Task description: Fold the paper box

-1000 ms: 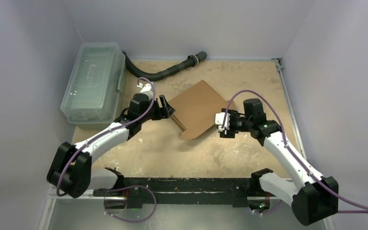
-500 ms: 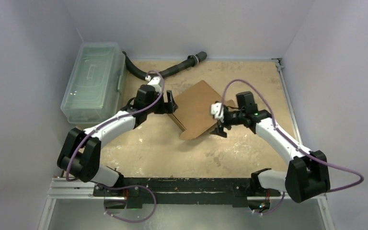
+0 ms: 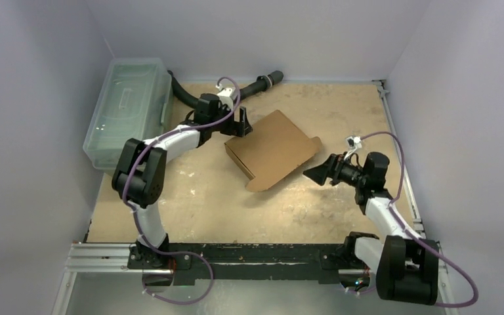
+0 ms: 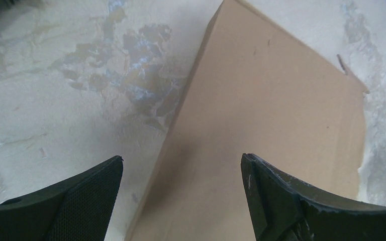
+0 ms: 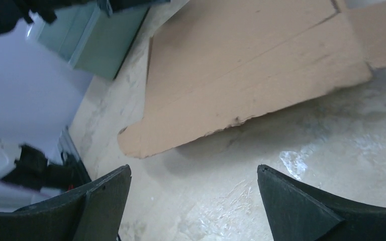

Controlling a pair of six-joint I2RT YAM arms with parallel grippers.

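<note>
R pincer (image 5: 193, 173) spread wide, nothing btwn its black fingers (image 5: 98, 201); only bare, scuffed bench (image 5: 306, 160) shows in the gap. Paper box (image 5: 251, 60) lies ahead on the bench: plain brown cardboard, crease lines across the top, rounded corner at left, shadow under its near edge. Clear bin (image 5: 108, 42) sits upper left, beyond the box, next to pale wall (image 5: 25, 90).

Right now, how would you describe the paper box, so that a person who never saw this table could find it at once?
Start from the sandy tabletop; near its middle lies the paper box, low and turned diagonally. It is the only plain brown cardboard thing: the bin at the far left is clear plastic, and the hose at the back is black.
</note>
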